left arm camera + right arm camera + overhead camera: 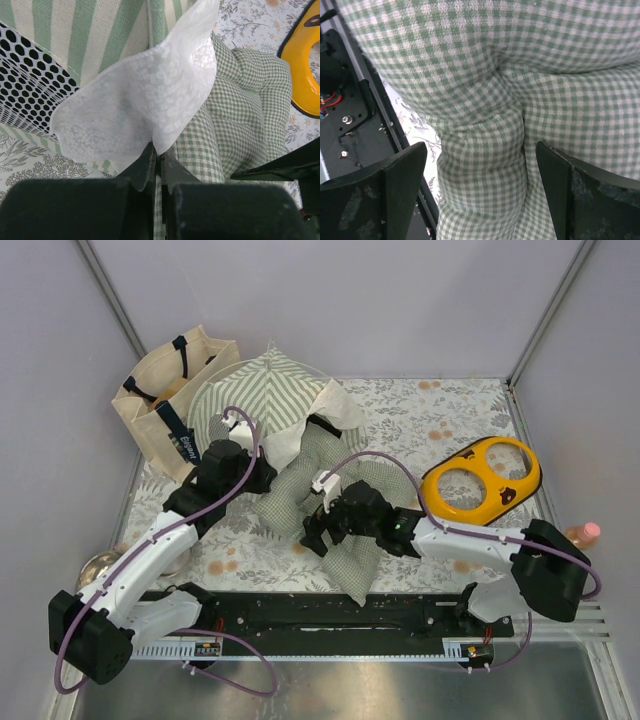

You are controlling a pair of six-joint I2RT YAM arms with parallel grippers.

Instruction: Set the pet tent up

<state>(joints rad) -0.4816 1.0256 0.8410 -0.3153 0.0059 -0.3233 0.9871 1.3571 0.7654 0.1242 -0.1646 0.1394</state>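
The pet tent (262,388), green-and-white striped, lies slumped at the back left of the table. Its stripes (100,35), black-dotted mesh panel (30,85) and white lacy door flap (140,95) fill the left wrist view. My left gripper (159,155) is shut on the lower edge of that flap; in the top view it (262,478) sits at the tent's front edge. The green checked cushion (335,515) lies crumpled in front of the tent. My right gripper (480,170) is open, its jaws straddling a bunched fold of the cushion (485,150); in the top view it (312,532) is on the cushion's near left side.
A beige tote bag (165,405) stands at the back left beside the tent. A yellow two-hole plastic piece (482,480) lies at the right. A metal bowl (100,565) sits at the left edge, a pink-capped bottle (583,533) at the right edge. A black rail (330,615) runs along the front.
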